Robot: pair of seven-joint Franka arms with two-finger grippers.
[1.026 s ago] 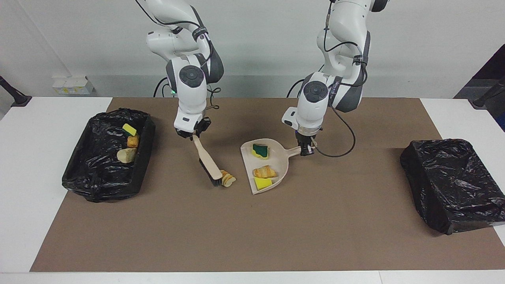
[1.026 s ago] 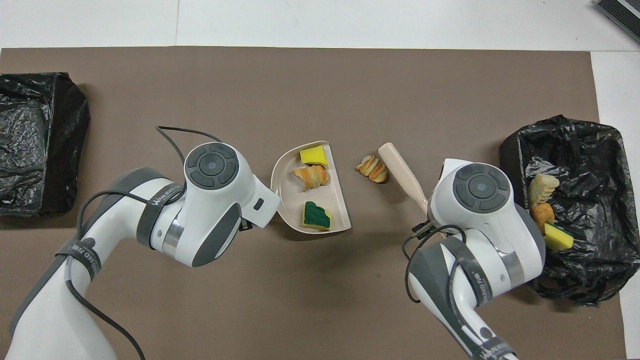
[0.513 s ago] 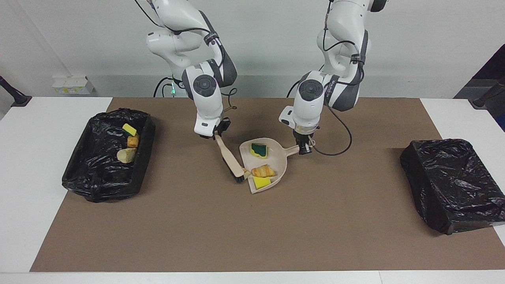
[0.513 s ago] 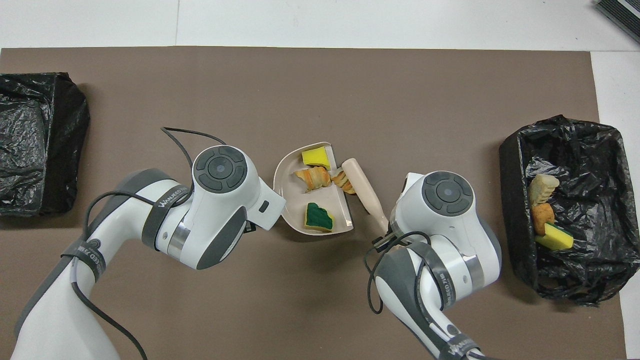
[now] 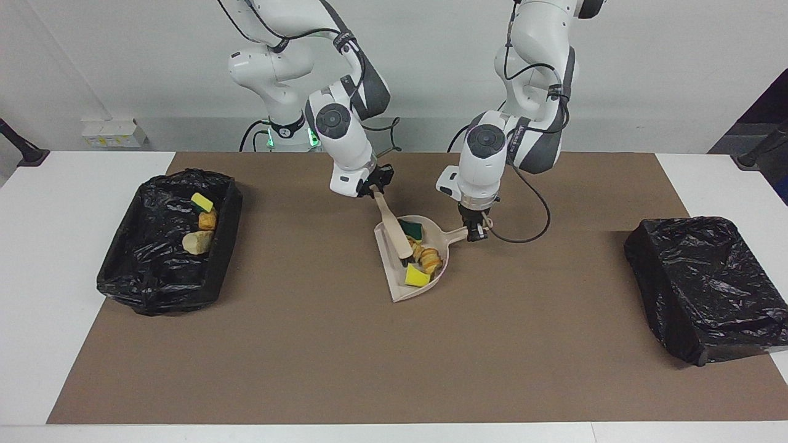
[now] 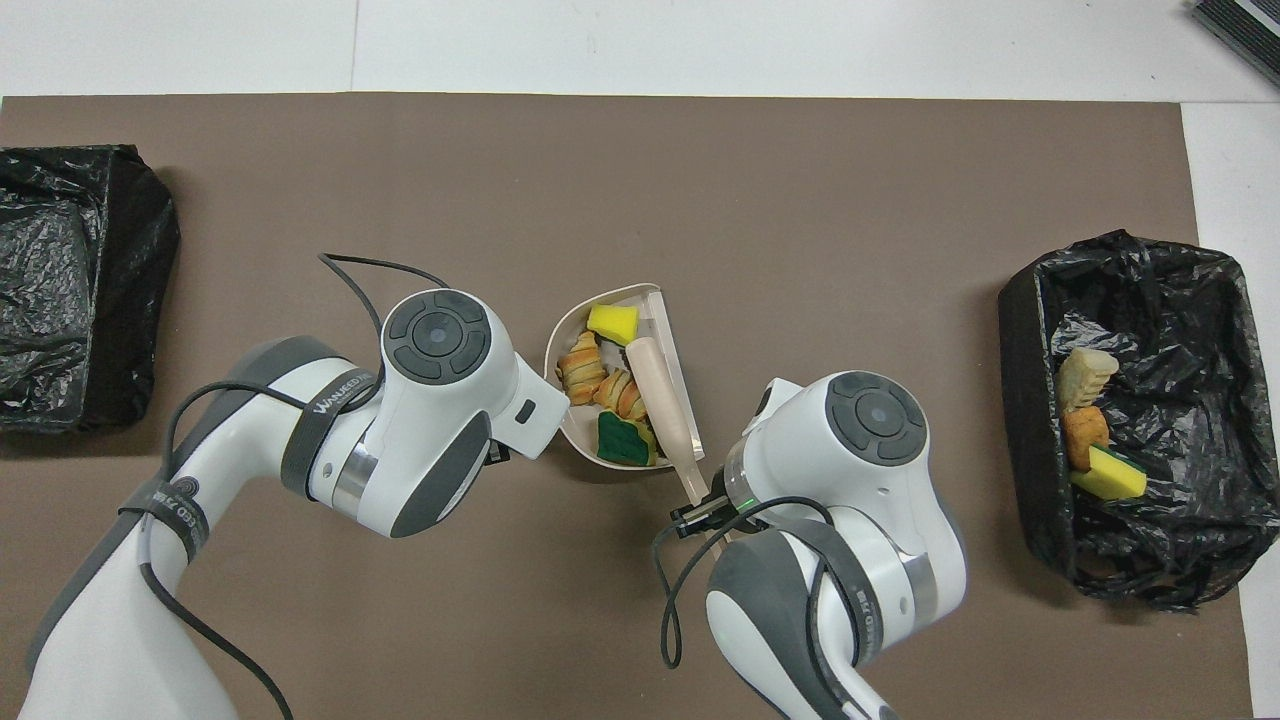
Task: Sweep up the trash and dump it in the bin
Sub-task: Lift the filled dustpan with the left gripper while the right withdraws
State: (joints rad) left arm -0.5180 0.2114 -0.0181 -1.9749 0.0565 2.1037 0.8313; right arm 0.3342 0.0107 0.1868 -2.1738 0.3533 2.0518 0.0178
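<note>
The beige dustpan (image 5: pixel 389 252) (image 6: pixel 562 345) lies mid-table, and my left gripper (image 5: pixel 475 232) is shut on its handle. Several bits of trash crowd inside it: a green-and-yellow sponge (image 5: pixel 414 229) (image 6: pixel 622 440), croissant lumps (image 5: pixel 426 252) (image 6: pixel 580 366) and a yellow sponge piece (image 5: pixel 417 277) (image 6: pixel 611 322). My right gripper (image 5: pixel 375 184) is shut on the beige brush (image 5: pixel 394 227) (image 6: pixel 660 390), whose head rests in the pan against the trash. The black-lined bin (image 5: pixel 123 271) (image 6: pixel 1020 400) at the right arm's end holds three more pieces. In the overhead view the left gripper is hidden under its arm.
A second black bag-covered bin (image 5: pixel 708 286) (image 6: pixel 70 290) sits at the left arm's end of the brown mat. A cable (image 5: pixel 523 237) loops from the left wrist down beside the dustpan handle.
My right gripper swept the brush toward the left arm's end, pushing the loose croissant lump into the dustpan and bunching the pieces there. The left gripper held the pan still.
</note>
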